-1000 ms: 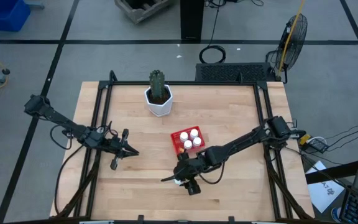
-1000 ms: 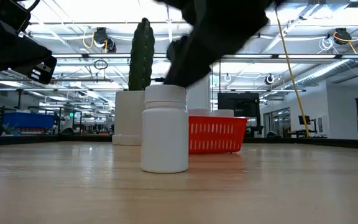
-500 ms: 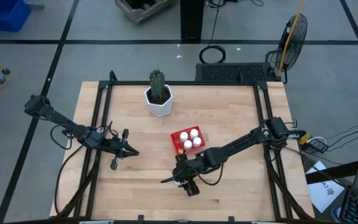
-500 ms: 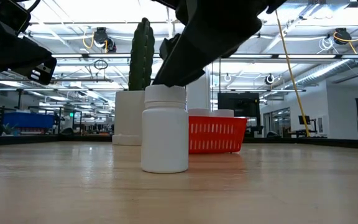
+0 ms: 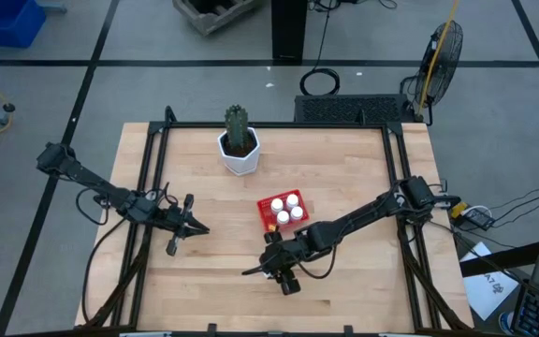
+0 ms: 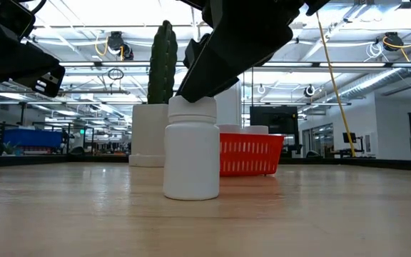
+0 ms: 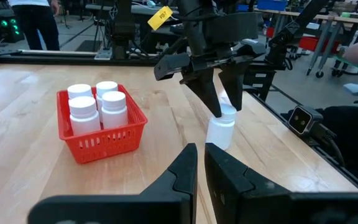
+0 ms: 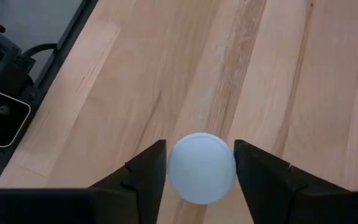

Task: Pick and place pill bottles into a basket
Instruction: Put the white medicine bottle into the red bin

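Note:
One white pill bottle (image 6: 191, 160) stands upright on its base near the table's front middle. My right gripper (image 8: 201, 147) reaches down over it with a finger on either side of its cap; the high view shows this gripper (image 5: 271, 268) covering the bottle. Just beyond it sits the red basket (image 5: 271, 221) with several pill bottles (image 7: 98, 102) standing inside. My left gripper (image 5: 195, 229) waits shut at the table's left, pointing at the basket. My right gripper pinches the bottle's round cap (image 8: 201, 168) between its two fingers, one on each side. The fingers (image 7: 211, 102) slant down onto it from above and from the table's right. The bottle stays upright with its base (image 6: 191, 193) on the table.
A white faceted pot (image 5: 240, 154) with a green cactus stands at the far middle of the table. Black frame rails run along the table's left and right sides (image 5: 402, 197). Bare wood lies around the bottle at the front.
My right gripper has sunk a little toward the standing bottle, and its fingers now reach down past the cap's top. The bottle still stands on the table.

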